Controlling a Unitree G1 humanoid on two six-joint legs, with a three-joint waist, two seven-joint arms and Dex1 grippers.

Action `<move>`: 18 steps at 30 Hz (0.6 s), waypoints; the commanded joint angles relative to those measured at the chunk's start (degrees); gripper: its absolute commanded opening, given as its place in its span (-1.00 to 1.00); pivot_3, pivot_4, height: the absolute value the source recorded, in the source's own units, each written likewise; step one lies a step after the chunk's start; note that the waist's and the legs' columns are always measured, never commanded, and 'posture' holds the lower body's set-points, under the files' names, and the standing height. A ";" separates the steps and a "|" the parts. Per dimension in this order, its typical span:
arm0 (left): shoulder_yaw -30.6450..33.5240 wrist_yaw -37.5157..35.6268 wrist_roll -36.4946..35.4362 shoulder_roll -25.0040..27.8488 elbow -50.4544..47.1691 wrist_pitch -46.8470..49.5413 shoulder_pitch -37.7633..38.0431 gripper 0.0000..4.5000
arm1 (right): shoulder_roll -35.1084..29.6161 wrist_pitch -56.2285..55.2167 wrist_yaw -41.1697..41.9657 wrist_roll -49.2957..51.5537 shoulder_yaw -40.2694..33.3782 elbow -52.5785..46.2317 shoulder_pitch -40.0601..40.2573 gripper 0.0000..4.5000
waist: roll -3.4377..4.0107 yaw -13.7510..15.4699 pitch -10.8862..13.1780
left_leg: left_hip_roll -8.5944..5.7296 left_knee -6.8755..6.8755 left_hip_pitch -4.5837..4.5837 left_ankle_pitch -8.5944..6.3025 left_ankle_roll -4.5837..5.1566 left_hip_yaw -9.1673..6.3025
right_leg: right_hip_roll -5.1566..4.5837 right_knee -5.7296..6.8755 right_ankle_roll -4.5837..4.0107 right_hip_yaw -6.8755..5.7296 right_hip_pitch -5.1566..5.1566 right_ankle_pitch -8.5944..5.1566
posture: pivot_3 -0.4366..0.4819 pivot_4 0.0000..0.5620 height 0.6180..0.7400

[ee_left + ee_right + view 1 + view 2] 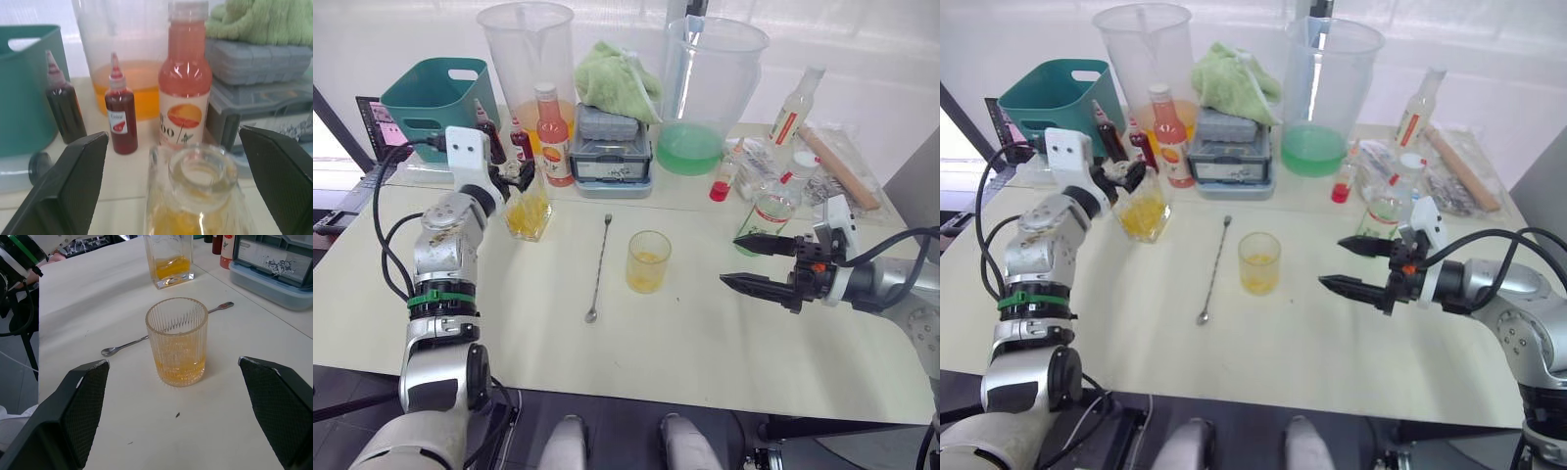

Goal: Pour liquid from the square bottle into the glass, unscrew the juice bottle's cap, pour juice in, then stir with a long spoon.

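Observation:
The square bottle [529, 211], with yellow liquid in its base, stands at the left of the table. My left gripper [516, 174] is open just on the near side of it, and its fingers [73, 176] flank the bottle's open neck [201, 171] without touching. The glass [648, 261] stands mid-table with a little yellow liquid at the bottom. The long spoon [599, 266] lies flat to its left. My right gripper [754, 264] is open and empty, pointing at the glass from the right. The juice bottle [771, 201] stands just behind that gripper, with the white cap [800, 162] on it.
Two big clear measuring jugs [526, 49] [710, 88] stand at the back, one holding orange liquid and one green. A teal basket [435, 93], small red sauce bottles [519, 137], a pink-orange bottle [553, 137], grey boxes [612, 152] under a green cloth and a slim red-label bottle [795, 108] crowd the far edge.

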 commanded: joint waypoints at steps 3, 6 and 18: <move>1.73 -3.79 -3.69 3.00 -4.43 -2.86 -4.30 0.98 | -0.52 0.93 0.11 1.50 -2.07 0.04 -2.37 1.00 | 0.00 0.00 0.00 | 0.00 0.00 0.00 0.00 -0.01 0.00 | 0.00 0.00 0.00 0.00 0.00 0.00 | -0.05 -0.47 0.73; 1.67 -8.39 -5.81 5.71 -5.40 -3.36 -6.16 0.98 | -0.45 0.95 0.38 1.26 -2.03 0.04 -2.73 1.00 | 0.00 -0.09 0.00 | 0.01 0.00 0.00 0.00 -0.01 0.00 | 0.01 -0.01 0.00 -0.01 -0.02 0.00 | -0.05 -0.47 0.73; -3.18 -32.12 -14.02 18.82 -20.44 7.23 2.29 0.98 | 0.83 -1.13 -1.73 -0.77 -3.08 -0.59 -1.77 1.00 | 0.02 -0.28 -0.01 | 0.06 0.00 0.02 0.00 -0.01 0.02 | 0.03 0.02 -0.01 -0.02 -0.01 -0.01 | -0.05 -0.47 0.73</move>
